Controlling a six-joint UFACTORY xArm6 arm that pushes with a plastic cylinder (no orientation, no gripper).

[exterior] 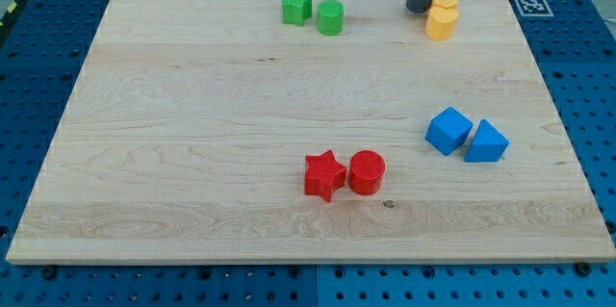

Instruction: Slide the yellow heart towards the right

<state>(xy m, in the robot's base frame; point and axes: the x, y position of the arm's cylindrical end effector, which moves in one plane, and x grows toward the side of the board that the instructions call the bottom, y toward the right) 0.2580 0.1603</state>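
1. The yellow heart sat near the view's top right of the board, a ribbed plastic piece with a lobed outline, though its exact shape was hard to make out at this size.
2. A second yellow block lay just above it, touching it; its shape could not be told, as the rod partly covered it.
3. My tip stood just to the view's left of that upper yellow block, touching or nearly touching it. The rod was a plain dark cylinder with no hand to spread or close.
4. Further to the view's left along the top edge, a green star and a green cylinder stood close together, both ridged.
5. Well below the yellow pair, a blue cube and a blue triangular block touched each other at the right.
6. Near the bottom centre, a red star touched a red cylinder.
7. All rested on a pale wooden board with visible grain, lying on a blue perforated table.
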